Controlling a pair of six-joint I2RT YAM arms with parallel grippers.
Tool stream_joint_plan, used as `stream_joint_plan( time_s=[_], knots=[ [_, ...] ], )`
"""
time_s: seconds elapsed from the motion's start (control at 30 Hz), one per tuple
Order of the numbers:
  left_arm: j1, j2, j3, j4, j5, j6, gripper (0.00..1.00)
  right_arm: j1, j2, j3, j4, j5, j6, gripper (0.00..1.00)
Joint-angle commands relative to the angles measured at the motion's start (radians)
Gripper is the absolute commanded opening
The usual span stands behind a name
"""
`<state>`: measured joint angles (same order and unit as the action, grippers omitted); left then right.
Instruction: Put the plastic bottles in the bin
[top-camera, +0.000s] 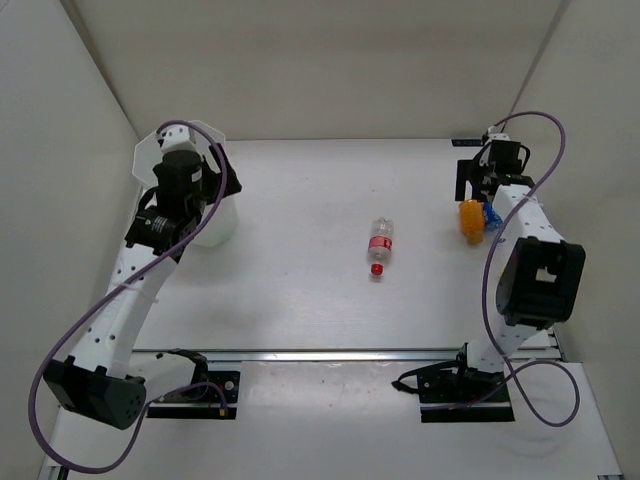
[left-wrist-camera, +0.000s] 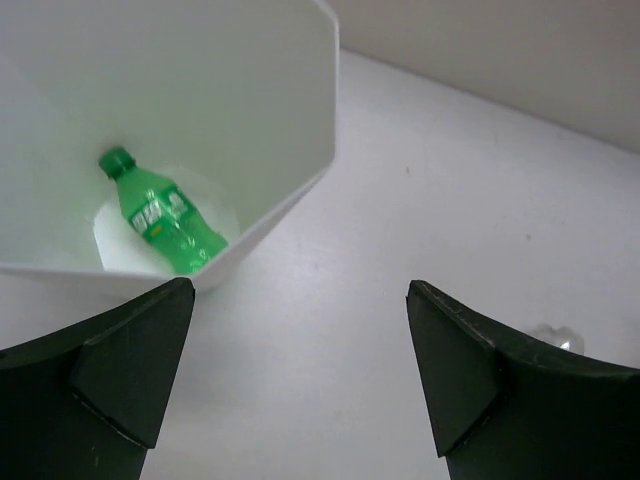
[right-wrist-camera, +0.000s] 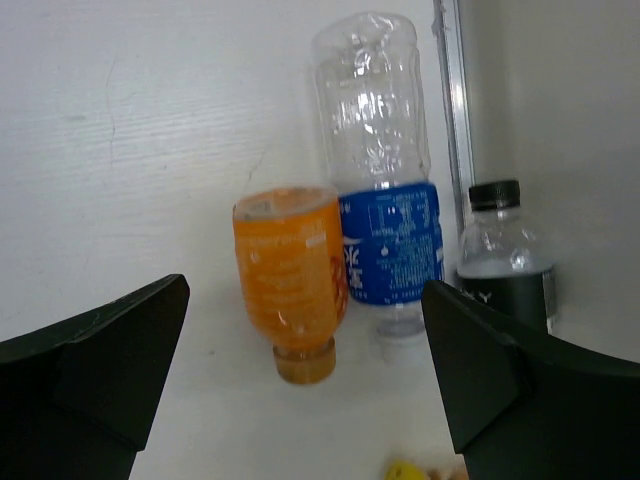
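Right jaws, spread and empty, hang over the orange bottle (right-wrist-camera: 290, 280), which lies far across the desk (top-camera: 300, 200) from the bin (top-camera: 215, 228), its long axis square to their closing line. Left jaws gape empty above the bin, green bottle (left-wrist-camera: 165, 225) inside.

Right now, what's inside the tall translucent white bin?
One green plastic bottle lies on the floor of the translucent white bin. Its near wall hides part of the floor.
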<state>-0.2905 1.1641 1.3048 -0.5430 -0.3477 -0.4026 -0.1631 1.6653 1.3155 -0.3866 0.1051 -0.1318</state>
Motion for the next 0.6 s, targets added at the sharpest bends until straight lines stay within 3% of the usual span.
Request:
stream_joint_plan(
  time_s=[0.0,0.27,0.4,0.57],
  knots=[
    [0.004,-0.039,-0.099,-0.057,0.108,-0.05,0.98,0.011,0.085,0.105,0.064,0.035,-0.038,0.99],
    [0.01,-0.049,-0.137,-0.141,0.134,-0.058,0.99,0.005,0.266,0.212,-0.004,0.018,-0.046,0.91],
    [0.02,-0.07,-0.144,-0.138,0.125,-0.077,0.99,0.011,0.271,0.156,-0.003,0.008,-0.045,0.89],
    [0.014,-0.066,-0.122,-0.126,0.139,-0.085,0.99,0.013,0.269,0.093,-0.001,-0.008,-0.002,0.77]
  ],
)
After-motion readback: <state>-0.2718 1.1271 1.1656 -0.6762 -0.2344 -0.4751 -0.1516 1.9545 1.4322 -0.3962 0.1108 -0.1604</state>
